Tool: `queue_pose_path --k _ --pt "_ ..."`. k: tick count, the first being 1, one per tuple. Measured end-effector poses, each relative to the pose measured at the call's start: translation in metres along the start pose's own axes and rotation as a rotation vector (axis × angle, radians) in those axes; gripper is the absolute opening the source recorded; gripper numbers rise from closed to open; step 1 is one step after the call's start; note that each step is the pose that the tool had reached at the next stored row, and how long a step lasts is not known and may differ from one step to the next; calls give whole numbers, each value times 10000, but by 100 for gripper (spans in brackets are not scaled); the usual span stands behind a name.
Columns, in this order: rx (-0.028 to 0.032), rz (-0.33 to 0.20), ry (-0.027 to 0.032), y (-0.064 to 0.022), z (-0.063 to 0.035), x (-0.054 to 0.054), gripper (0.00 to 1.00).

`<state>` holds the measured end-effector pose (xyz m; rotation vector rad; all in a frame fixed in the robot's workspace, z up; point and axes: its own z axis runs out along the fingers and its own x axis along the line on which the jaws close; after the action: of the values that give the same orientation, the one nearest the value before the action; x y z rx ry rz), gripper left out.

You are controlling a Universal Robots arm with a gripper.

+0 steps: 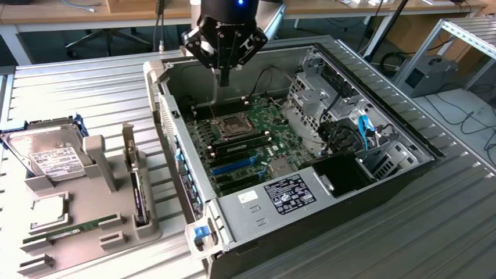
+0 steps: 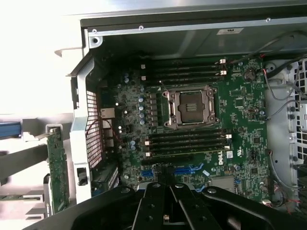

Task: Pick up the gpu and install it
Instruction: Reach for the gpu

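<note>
- My tool [image 1: 224,80] hangs over the open computer case [image 1: 166,99], above the middle of the green board [image 1: 256,145] inside it.
- Its two fingers are pressed together with nothing between them. I hold nothing.
- The gpu [image 1: 138,195] is not in the case. It stands on its thin edge in a slot of the grey holder [image 1: 108,238], which sits on the metal surface [image 1: 78,87].
- From my tool, the gpu lies toward the exterior view's left and nearer to that camera, on the other side of the case wall. The two are well apart.
- The long side of the gpu runs from far to near in the exterior view, almost in line with the case wall beside it.
- My arm comes down from above, and the tool points straight down at the board.
- I think the job has not begun. The gpu is untouched, and the blue slots [image 1: 232,165] on the board are bare.
</note>
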<state>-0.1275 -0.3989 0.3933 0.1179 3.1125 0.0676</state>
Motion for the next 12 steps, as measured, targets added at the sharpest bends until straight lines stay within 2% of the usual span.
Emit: queue_pose_path --k 9,12 --pt "0 0 0 -2 0 25 11" --pt "0 0 0 -7 -2 95 11"
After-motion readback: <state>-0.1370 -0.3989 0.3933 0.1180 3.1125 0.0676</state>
